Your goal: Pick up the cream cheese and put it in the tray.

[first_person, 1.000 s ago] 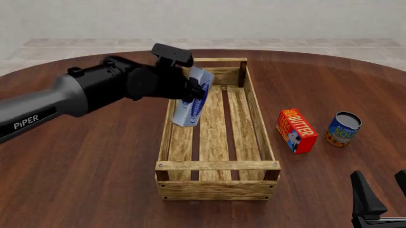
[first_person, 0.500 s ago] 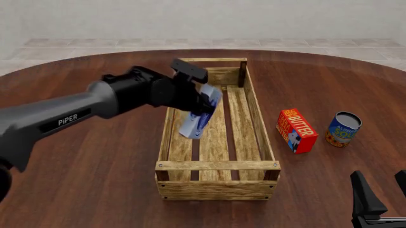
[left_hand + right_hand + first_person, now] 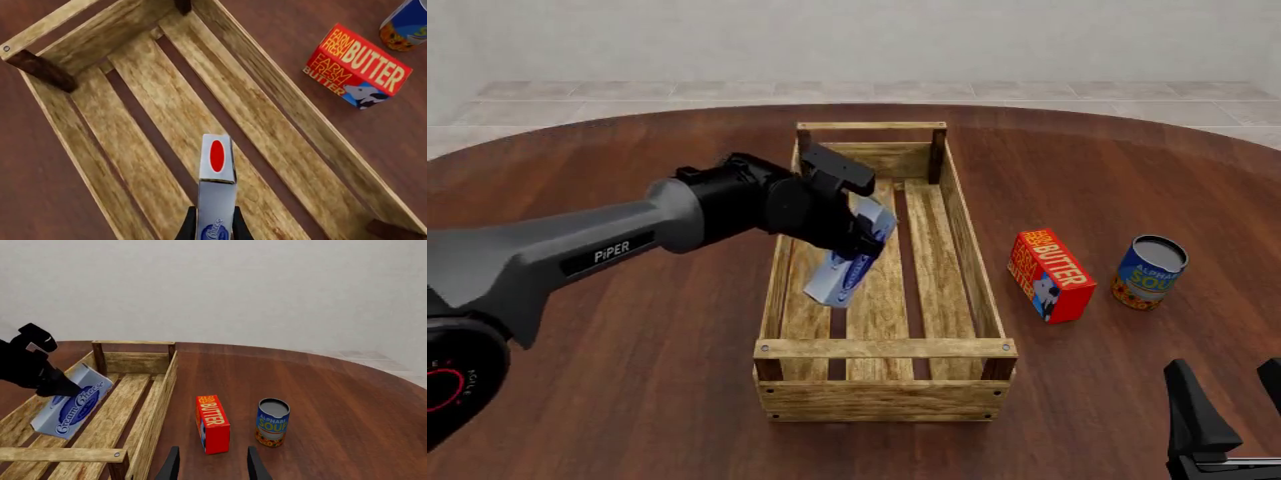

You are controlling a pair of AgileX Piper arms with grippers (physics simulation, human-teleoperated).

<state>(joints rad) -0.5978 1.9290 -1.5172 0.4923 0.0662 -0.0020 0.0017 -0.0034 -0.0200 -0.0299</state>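
The cream cheese (image 3: 847,262) is clamped by its upper end in the left gripper (image 3: 857,232) and held tilted inside the tray (image 3: 881,347), its lower end pointed down at the slatted floor. It is carried long-end-down, presumably so it can be lowered between the tray's side walls without catching on the rails. In the right wrist view the box (image 3: 72,407) is seen leaning over the left-hand slats, its blue oval logo readable. Whether the lower end already touches the slats cannot be told; in the left wrist view the red-dotted end (image 3: 217,156) appears just above the wood, but the gap is not readable.

The right gripper (image 3: 1225,415) is parked at about 5 o'clock of the tray, well apart, with its jaws spread and nothing between them; it is cut off by the frame edge in the front view. The butter box (image 3: 1050,275) and the soup can (image 3: 1149,272) stand at 3 o'clock of the tray, beside each other on the table (image 3: 627,380), out of the working path.

The left gripper's fingers are mostly hidden: only dark tips flank the box at the edge of the left wrist view, and from the front the wrist body covers them. The task is judged nearly done; release is still to be made.
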